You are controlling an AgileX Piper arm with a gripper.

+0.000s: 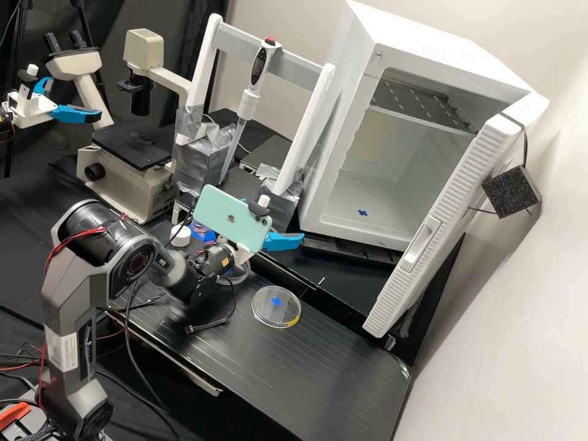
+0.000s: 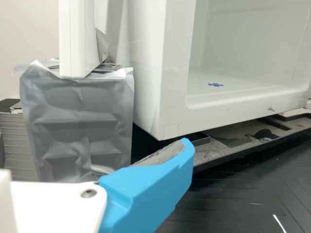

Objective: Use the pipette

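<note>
The pipette (image 1: 248,101), white with a red top button and a long clear tube, hangs tilted from the grey crossbar of a white frame, tube downward. In the high view my gripper (image 1: 283,241) is open below and right of the pipette, well apart from it, over the bench. One blue finger points toward the incubator; a bit of the other peeks above the phone, which hides the rest. The wrist view shows my gripper (image 2: 150,187) by one blue finger with a grey pad, near a grey-taped foot of the frame. A lidded dish (image 1: 275,308) lies on the bench (image 1: 343,373).
A white incubator (image 1: 343,226) with its door (image 1: 441,226) swung wide stands right. A microscope (image 1: 128,165) stands back left, beside the other arm's gripper (image 1: 73,114). A white-capped bottle (image 1: 180,236) and another dish (image 1: 239,274) are close to my wrist.
</note>
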